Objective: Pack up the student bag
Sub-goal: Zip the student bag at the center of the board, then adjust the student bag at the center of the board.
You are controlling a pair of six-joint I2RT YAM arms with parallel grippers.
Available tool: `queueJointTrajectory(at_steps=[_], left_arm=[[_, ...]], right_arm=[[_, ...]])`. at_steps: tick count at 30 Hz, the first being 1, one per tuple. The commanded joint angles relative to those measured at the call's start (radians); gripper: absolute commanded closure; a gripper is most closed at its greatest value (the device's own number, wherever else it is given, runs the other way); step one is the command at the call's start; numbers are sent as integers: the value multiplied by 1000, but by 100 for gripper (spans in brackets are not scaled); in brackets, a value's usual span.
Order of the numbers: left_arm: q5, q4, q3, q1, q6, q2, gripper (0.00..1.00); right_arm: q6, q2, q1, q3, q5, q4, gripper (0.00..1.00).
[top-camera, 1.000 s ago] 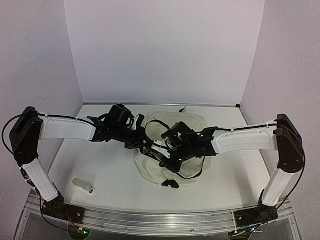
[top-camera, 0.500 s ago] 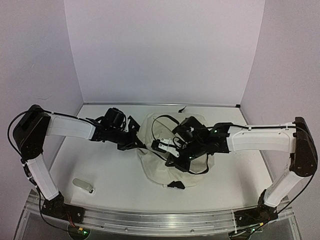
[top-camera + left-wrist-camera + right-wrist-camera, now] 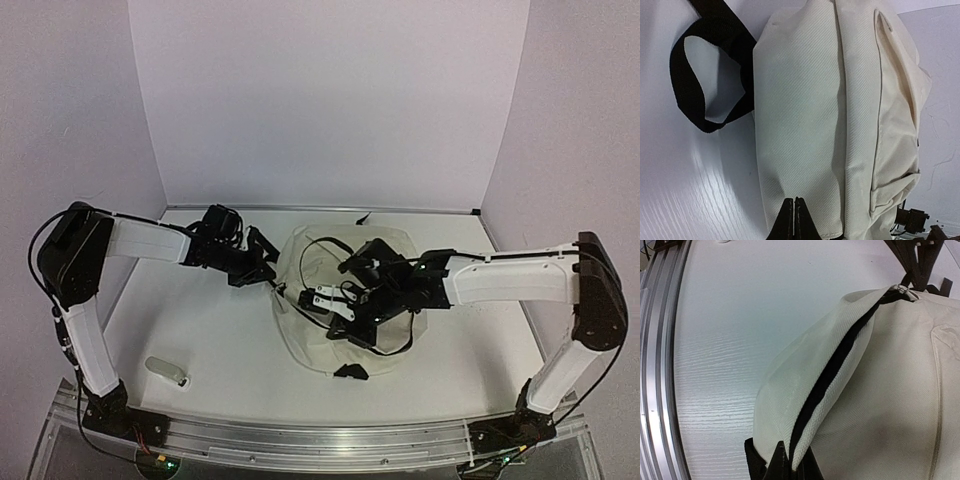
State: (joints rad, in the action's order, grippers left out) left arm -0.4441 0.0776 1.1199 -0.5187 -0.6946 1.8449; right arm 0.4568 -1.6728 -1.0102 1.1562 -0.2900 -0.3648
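Observation:
The student bag [image 3: 385,345] is a cream fabric backpack lying flat in the middle of the table, with its black zipper [image 3: 832,367] closed along a raised edge. My right gripper [image 3: 312,300] is shut on that zipper edge, the fabric pinched between its fingers [image 3: 781,462]. My left gripper [image 3: 277,286] is shut at the bag's left rim. Its tips [image 3: 794,201] press into the cream fabric, right by the metal zipper pull [image 3: 901,288]. The bag fills the left wrist view [image 3: 805,110], with its front pocket [image 3: 895,125] to the right.
A black strap loop [image 3: 690,95] lies on the table beside the bag, and a black buckle [image 3: 347,371] sits at its near edge. A small pale object [image 3: 165,372] lies front left. The aluminium rail [image 3: 320,440] runs along the near edge, with walls on three sides.
My left gripper has drawn back to the left along the bag's rim. The right arm has reached further left, still gripping the zipper edge. The bag has shifted and rounded out.

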Motion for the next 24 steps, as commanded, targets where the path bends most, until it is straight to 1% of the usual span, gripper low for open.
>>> queueJointTrajectory(at_steps=[1,5,8,9,10,11,12,13,14,15,17,19,21,24], left_arm=[[109,-22,150,94,54,77,100],[72,10,289,120,63,157,100],[28,40,372,152,72,219,100],[9,56,400,163,77,233,97],[-8,73,418,171,83,236,89],[-23,81,416,175,89,224,77],[-24,79,393,175,95,194,64],[-21,78,358,174,99,160,55],[-15,84,332,175,104,120,47],[-6,96,296,175,113,83,41],[13,137,228,175,134,-21,25],[32,177,149,175,150,-121,14],[31,202,64,175,162,-214,6],[15,218,-62,164,157,-346,1]], right_arm=[[-17,-134,-12,143,-59,-113,100],[-60,-276,-13,317,-28,-93,100],[-79,-352,-12,415,-23,-92,100],[-92,-364,-12,433,-30,-92,99],[-108,-371,-12,450,-35,-92,94],[-125,-373,-12,464,-40,-92,86],[-135,-368,-12,470,-44,-92,75],[-147,-355,-10,470,-49,-92,62],[-156,-345,-6,472,-55,-92,53],[-171,-332,-1,475,-63,-92,47],[-202,-308,15,484,-87,-95,40],[-229,-271,38,484,-112,-99,34],[-253,-234,71,475,-137,-103,32],[-264,-182,138,453,-139,-110,32]])
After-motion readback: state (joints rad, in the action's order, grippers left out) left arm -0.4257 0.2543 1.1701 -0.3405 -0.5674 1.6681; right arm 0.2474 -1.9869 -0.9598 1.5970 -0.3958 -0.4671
